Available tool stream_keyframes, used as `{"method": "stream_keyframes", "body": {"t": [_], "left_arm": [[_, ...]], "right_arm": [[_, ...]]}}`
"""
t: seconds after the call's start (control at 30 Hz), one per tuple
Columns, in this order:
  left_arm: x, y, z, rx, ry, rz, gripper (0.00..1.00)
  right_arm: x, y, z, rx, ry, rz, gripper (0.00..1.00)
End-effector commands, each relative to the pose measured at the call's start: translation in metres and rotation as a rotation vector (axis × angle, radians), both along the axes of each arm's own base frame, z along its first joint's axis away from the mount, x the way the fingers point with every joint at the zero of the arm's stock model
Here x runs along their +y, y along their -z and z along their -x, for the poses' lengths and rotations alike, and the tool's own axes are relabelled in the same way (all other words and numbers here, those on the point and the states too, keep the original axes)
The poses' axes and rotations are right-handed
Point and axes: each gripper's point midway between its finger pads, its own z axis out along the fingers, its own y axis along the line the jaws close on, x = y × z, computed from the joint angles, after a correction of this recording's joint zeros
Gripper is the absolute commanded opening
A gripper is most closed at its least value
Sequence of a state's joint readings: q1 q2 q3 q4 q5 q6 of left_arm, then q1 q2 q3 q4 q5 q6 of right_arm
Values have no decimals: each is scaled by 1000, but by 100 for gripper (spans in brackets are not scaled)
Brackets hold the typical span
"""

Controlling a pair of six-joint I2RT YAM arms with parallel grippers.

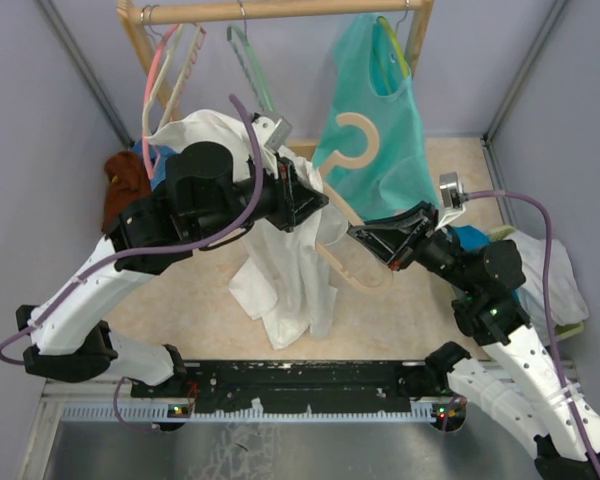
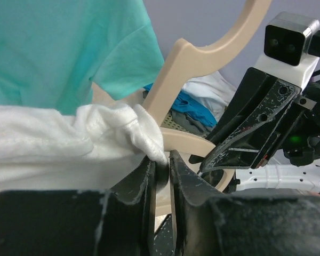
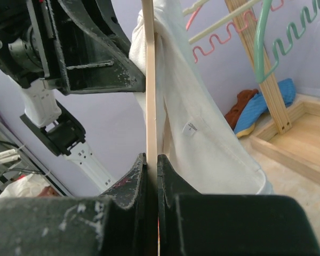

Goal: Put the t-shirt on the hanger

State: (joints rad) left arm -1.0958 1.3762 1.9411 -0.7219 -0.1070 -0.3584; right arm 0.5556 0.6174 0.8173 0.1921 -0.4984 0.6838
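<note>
The white t-shirt [image 1: 280, 275] hangs bunched in mid-air over the table, draped over one arm of the beige hanger [image 1: 352, 275]. The hanger's hook [image 1: 357, 133] points up in front of the teal top. My left gripper [image 1: 320, 205] is shut on a fold of the t-shirt [image 2: 69, 138] right beside the hanger's neck [image 2: 181, 66]; its jaws [image 2: 161, 157] pinch the cloth. My right gripper [image 1: 358, 233] is shut on the hanger's thin edge [image 3: 149, 80], with its jaws [image 3: 151, 156] clamped flat on it. The t-shirt [image 3: 194, 128] hangs just left of that edge.
A wooden rack [image 1: 280, 10] at the back carries pink hangers [image 1: 160, 70], a green hanger [image 1: 250, 65] and the teal top [image 1: 380, 130]. Rust-brown and blue garments [image 1: 123, 185] lie back left. More clothes [image 1: 565, 280] lie at the right.
</note>
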Motion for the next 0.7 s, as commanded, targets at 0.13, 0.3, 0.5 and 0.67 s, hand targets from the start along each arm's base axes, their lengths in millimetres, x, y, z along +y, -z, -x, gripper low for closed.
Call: {"method": "stream_keyframes", "body": {"t": [0.13, 0.3, 0.5, 0.67], "left_arm": [[-9, -10, 33, -37, 186, 7, 45], [-14, -33, 79, -50, 453, 49, 55], [11, -85, 120, -137, 605, 202, 63], [25, -106, 128, -209, 614, 254, 77]], "right_arm": [[-8, -4, 17, -78, -13, -49, 0], [-16, 9, 33, -79, -32, -65, 0], [-20, 18, 53, -76, -79, -45, 0], [-23, 19, 63, -77, -101, -34, 0]]}}
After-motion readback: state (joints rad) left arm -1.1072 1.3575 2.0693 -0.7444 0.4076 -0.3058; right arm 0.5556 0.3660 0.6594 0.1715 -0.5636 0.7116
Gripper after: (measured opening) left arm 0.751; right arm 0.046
